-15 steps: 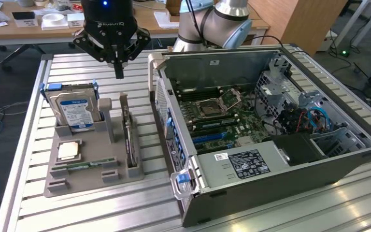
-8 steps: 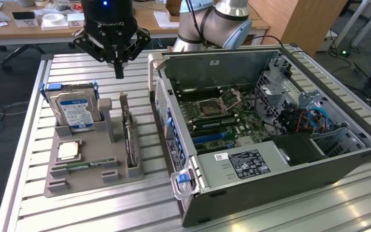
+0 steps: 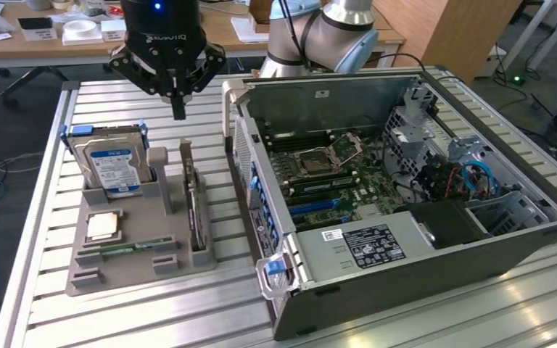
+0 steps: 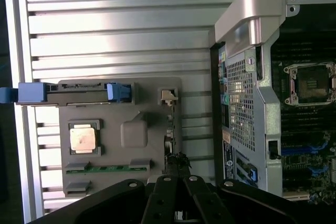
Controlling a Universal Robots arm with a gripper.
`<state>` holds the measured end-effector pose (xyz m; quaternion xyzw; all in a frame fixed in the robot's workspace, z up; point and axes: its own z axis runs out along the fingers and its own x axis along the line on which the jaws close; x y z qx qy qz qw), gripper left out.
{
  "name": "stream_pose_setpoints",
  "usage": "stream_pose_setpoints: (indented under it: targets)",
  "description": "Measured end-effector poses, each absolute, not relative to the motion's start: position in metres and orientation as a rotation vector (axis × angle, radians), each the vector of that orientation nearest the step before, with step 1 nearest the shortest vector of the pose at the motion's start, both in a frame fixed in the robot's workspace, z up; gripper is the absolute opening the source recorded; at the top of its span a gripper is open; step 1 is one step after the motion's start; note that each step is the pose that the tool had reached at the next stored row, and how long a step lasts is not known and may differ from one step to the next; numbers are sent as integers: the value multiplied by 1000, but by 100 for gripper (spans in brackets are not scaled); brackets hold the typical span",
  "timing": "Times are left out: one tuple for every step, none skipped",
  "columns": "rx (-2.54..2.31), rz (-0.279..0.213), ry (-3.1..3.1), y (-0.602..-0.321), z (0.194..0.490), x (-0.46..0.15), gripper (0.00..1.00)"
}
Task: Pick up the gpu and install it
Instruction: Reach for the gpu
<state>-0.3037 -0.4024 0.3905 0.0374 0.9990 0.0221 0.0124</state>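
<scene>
TABLE CHECK: GRIPPER CLOSED ABOVE GPU, CARD NOT YET LIFTED

Slatted metal table (image 3: pixel 124 312) carries a grey parts holder (image 3: pixel 114 272) and, on ext. view's right, an open PC case (image 3: pixel 405 268) w/ motherboard (image 3: pixel 327 174) exposed. Office desks sit behind. Gpu (image 3: pixel 194 203) stands on edge in the holder slot nearest the case. Same holder also has HDD (image 3: pixel 112 163), CPU (image 3: pixel 102 226) and RAM stick (image 3: pixel 128 248). Gripper (image 3: pixel 178 109) hangs above the holder, apart from the card, fingers pressed together, holding nothing. Wrist view puts its tip roughly in line w/ the card's top edge.

Risks (inspector's judgement):
1. Closed fingers cannot straddle the card. A descent in this state would strike the top edge and could chip the board or tilt it in its slot.
2. Card is thin, so a small sideways offset lands a finger on it or on the holder wall.
3. An off-centre grip could let the card swing and clip the case rim.
4. Misalignment w/ the mobo slot risks damaged contacts.
</scene>
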Motion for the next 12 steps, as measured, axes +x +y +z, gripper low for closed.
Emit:
stream_pose_setpoints:
  targets:
    - [117, 69, 3114, -404, 390, -304, 11]
    - [117, 69, 3114, -405, 391, -304, 11]
    - [117, 69, 3114, -406, 391, -304, 11]
    - [117, 69, 3114, -408, 391, -305, 11]
    - [117, 69, 3114, -410, 391, -305, 11]
    - [117, 69, 3114, -411, 391, -306, 11]
    - [117, 69, 3114, -413, 391, -306, 11]
    - [117, 69, 3114, -415, 391, -306, 11]
    - [116, 69, 3114, -417, 391, -307, 11]
    - [117, 69, 3114, -419, 391, -307, 11]
    - [117, 69, 3114, -421, 391, -308, 11]
    - [117, 69, 3114, -423, 391, -308, 11]
